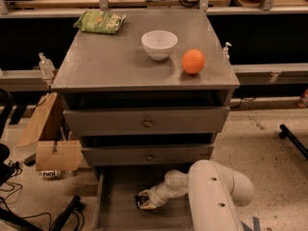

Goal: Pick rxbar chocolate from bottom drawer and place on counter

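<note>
Camera view: the gripper (143, 202) dips into the open bottom drawer (113, 211) to reach the chocolate bar (140, 198). Its hold cannot be told.

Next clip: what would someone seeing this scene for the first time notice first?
The bulky white arm fills the lower right, reaching down so that the gripper sits low inside the pulled-out bottom drawer. Next the eye goes to the bright orange on the right side of the counter, beside the white bowl, with a green snack bag at the far left corner.
</note>
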{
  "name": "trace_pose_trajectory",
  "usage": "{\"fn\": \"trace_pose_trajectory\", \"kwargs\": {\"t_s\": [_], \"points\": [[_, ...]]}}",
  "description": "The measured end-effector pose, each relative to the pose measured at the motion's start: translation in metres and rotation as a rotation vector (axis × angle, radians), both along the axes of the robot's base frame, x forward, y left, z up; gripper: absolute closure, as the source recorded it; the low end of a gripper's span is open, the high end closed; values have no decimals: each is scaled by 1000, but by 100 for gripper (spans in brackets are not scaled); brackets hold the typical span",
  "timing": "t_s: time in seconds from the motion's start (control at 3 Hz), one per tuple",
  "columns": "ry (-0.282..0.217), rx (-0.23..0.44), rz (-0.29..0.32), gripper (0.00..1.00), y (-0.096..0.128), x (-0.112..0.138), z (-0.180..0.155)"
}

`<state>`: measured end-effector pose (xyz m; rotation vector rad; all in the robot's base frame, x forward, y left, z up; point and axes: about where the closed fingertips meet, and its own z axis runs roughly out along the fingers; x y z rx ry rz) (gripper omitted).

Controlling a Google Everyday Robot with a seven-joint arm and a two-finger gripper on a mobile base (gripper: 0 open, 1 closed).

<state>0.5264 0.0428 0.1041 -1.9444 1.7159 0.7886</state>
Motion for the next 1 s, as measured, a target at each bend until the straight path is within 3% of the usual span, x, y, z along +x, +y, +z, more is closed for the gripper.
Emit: {"fn": "trace_pose_trajectory", "kwargs": {"t_s": [0.33, 1.0], "points": [[0, 0, 0, 100, 0, 0, 1], [0, 0, 0, 100, 0, 0, 0]]}}
